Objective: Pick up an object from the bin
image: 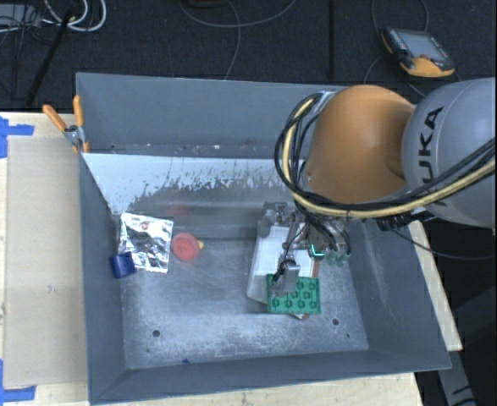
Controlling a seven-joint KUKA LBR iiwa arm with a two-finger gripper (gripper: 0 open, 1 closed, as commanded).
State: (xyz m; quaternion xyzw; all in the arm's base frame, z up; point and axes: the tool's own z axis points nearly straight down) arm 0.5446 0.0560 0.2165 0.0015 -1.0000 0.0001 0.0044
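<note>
My gripper (266, 266) reaches down into the right half of the bin, below the arm's orange cover. A green studded plate (297, 297) lies on the bin floor right at the gripper's lower end, and its upper edge is partly hidden behind a grey metal finger of the gripper. Whether the plate is gripped cannot be seen from here.
On the left of the bin floor lie a crumpled silver foil packet (146, 241), a small red round thing (185, 246) beside it and a blue cap (122, 266) at the packet's lower left corner. The arm and its cables cover the bin's right rear part.
</note>
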